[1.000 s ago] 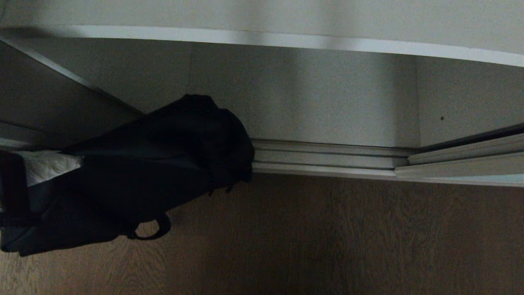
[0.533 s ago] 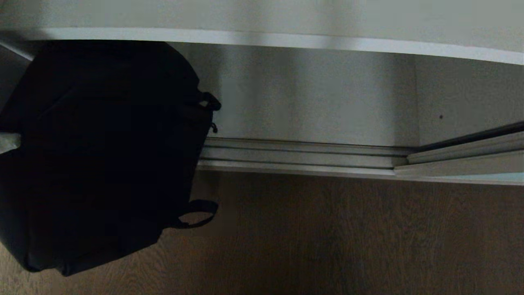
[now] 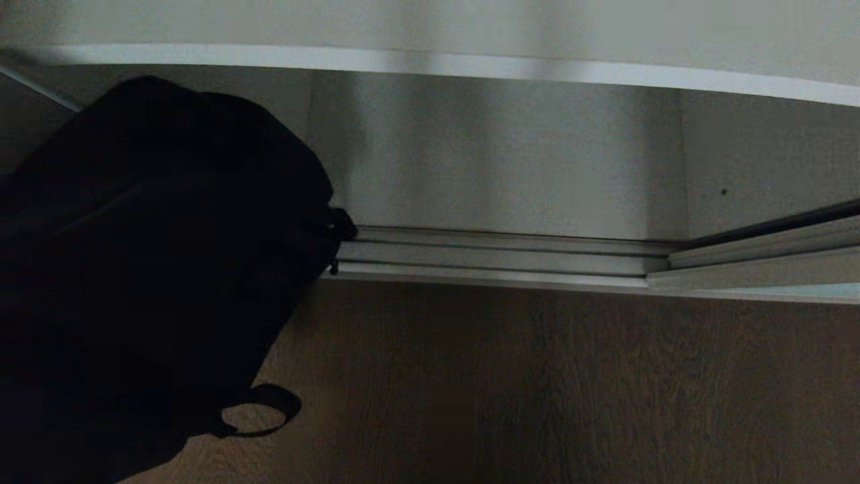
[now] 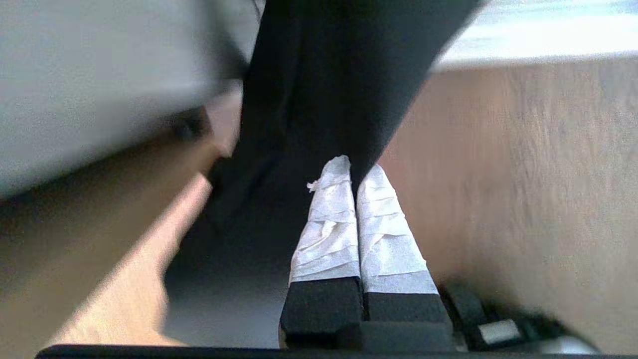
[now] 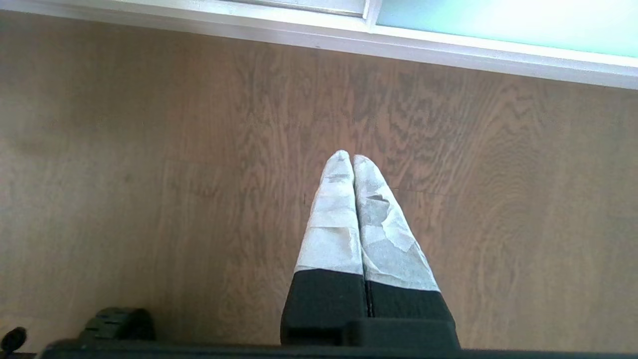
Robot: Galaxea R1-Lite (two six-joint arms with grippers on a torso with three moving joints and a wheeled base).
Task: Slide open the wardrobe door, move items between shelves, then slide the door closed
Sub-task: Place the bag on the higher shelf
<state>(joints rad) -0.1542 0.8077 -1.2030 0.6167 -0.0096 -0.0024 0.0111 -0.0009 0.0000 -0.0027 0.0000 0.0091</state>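
Note:
A soft black bag (image 3: 154, 269) hangs at the left of the head view, in front of the open wardrobe and above the wooden floor. It hides my left gripper there. In the left wrist view my left gripper (image 4: 355, 169) is shut on the black bag (image 4: 329, 89), which spreads out beneath and beyond the taped fingertips. A white shelf (image 3: 470, 66) crosses the top of the head view, with its pale front edge above the bag. My right gripper (image 5: 349, 157) is shut on nothing, parked over the floor near the frosted sliding wardrobe door (image 5: 498, 22).
A ribbed silver floor track (image 3: 504, 259) runs along the wardrobe's base. The grey inner wall (image 3: 497, 154) stands behind it. Brown wooden floor (image 3: 571, 383) fills the foreground.
The black bag has swung up and in towards the wardrobe opening, then sunk a little. It now fills more of the left side and hides the taped finger seen earlier.

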